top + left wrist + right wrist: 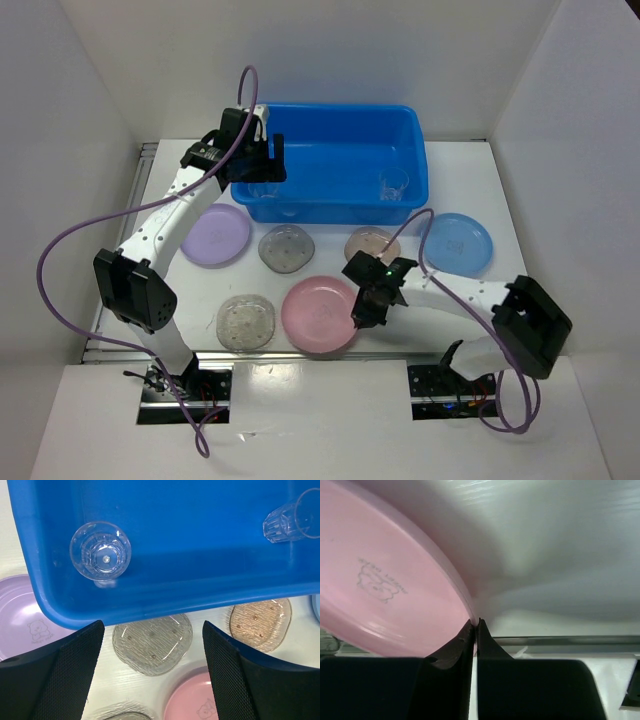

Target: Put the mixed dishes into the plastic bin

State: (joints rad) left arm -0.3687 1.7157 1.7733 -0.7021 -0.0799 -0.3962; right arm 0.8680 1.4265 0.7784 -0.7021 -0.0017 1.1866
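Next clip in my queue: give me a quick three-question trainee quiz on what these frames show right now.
1. Multiple choice: how many clear cups are inside the blue plastic bin? A. none B. one C. two
2. True or false: the lavender plate is already in the bin.
3. Fill in: the right gripper is shut at the rim of the ___ plate.

Key
1. C
2. False: the lavender plate lies on the table, in front of the bin.
3. The pink plate.
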